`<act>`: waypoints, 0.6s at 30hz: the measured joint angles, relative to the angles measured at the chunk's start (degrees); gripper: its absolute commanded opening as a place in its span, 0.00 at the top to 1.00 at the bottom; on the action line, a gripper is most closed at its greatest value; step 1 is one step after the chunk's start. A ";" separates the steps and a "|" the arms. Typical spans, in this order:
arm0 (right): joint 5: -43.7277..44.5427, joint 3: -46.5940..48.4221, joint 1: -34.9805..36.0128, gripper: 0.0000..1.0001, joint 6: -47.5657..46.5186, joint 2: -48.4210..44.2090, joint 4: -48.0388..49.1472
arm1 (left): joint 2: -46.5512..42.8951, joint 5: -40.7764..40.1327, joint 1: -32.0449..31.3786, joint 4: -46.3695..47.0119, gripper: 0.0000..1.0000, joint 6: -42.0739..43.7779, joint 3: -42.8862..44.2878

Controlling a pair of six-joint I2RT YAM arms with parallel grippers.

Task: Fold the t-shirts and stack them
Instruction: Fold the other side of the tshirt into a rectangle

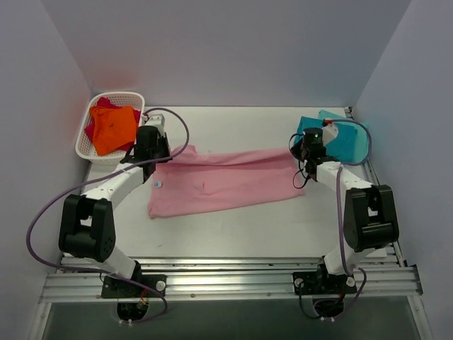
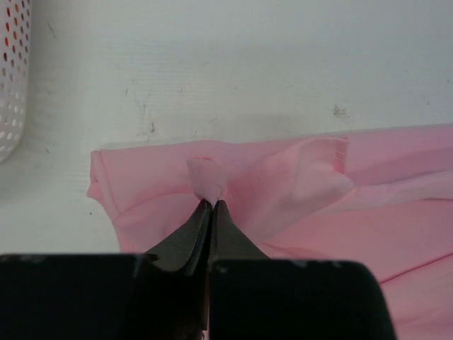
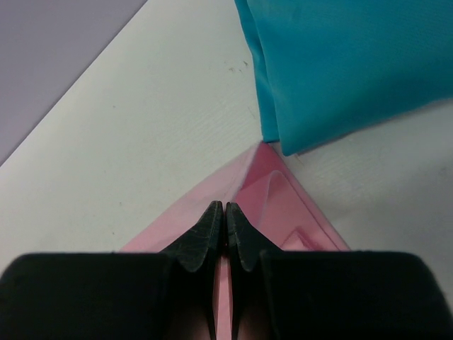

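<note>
Our left jaws clench a bunched corner of the pink t-shirt (image 1: pixel 226 180), and our right jaws pinch the opposite corner. It lies stretched between them on the worktop (image 1: pixel 233 234), with folded teal t-shirts (image 1: pixel 348 140) just beyond the right jaws.

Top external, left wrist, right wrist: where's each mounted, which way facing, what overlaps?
Top external: above and behind the bases, looking down at the table; both arms show, pink t-shirt between them.
Left wrist: on the left arm, facing past the left jaws, shut on the pink t-shirt's edge; white basket at left.
Right wrist: on the right arm, facing past the right jaws, shut on a shirt corner, toward the teal pile.
Shared: all see the pink t-shirt; top shares the white basket with left wrist, the teal pile with right.
</note>
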 measured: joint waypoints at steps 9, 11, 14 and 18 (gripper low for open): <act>3.93 -7.04 -0.50 0.23 3.08 -5.07 -3.28 | -9.09 -18.01 -9.18 -7.26 0.12 1.11 -5.81; 4.17 -8.46 -1.70 0.00 4.79 -4.96 -4.70 | -10.14 -25.22 -12.11 -9.88 0.06 -0.74 -6.97; 4.22 -10.36 -3.45 0.00 5.97 -4.76 -5.95 | -11.04 -34.71 -15.52 -14.80 0.04 -4.09 -8.61; 4.20 -11.06 -4.68 0.00 7.37 -4.68 -7.15 | -15.23 -41.42 -17.62 -17.46 0.04 -8.24 -12.17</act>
